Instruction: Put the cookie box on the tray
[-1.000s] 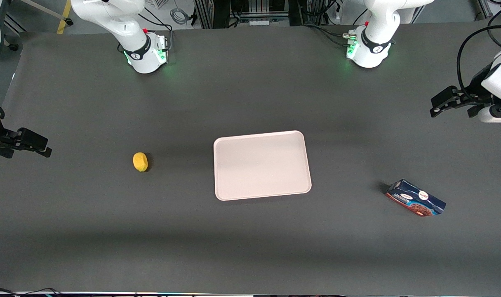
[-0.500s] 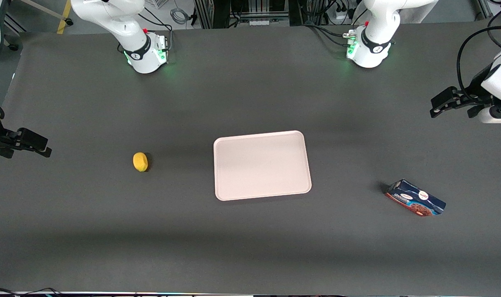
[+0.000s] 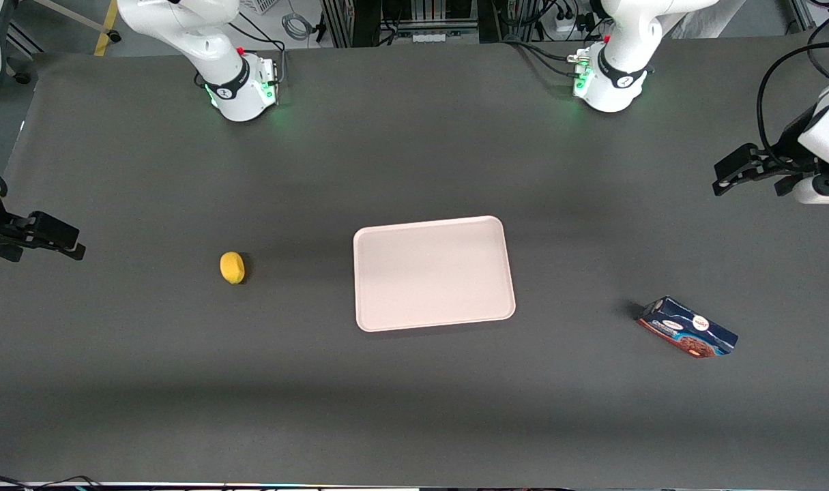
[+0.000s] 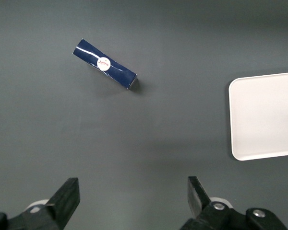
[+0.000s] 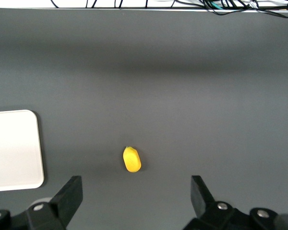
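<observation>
Cookie box [image 3: 687, 326]: narrow navy carton, lying flat on the table, well apart from the tray [image 3: 433, 273], toward the working arm's end. Judged light, stiff-walled, easily dented (cardboard, possibly slick); best taken across its short width near the middle. Gripper [image 4: 133, 197]: held above bare table near the box, fingers spread wide, nothing gripped.
</observation>
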Motion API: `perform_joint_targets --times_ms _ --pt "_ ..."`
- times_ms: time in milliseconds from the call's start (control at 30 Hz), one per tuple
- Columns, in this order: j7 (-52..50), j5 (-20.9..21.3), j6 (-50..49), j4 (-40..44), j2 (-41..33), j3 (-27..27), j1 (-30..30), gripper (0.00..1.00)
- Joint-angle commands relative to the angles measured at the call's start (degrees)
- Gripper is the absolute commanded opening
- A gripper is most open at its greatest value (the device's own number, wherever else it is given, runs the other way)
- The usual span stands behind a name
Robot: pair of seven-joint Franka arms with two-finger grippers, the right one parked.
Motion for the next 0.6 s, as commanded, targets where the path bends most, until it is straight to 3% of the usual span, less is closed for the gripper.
perform_joint_targets --times_ms 0,567 --pt "-2.34 0.28 0.10 2.30 1.12 0.41 -0.27 1.00" --pt "-22.73 3.00 0.71 9.42 13.25 3.66 0.09 1.00"
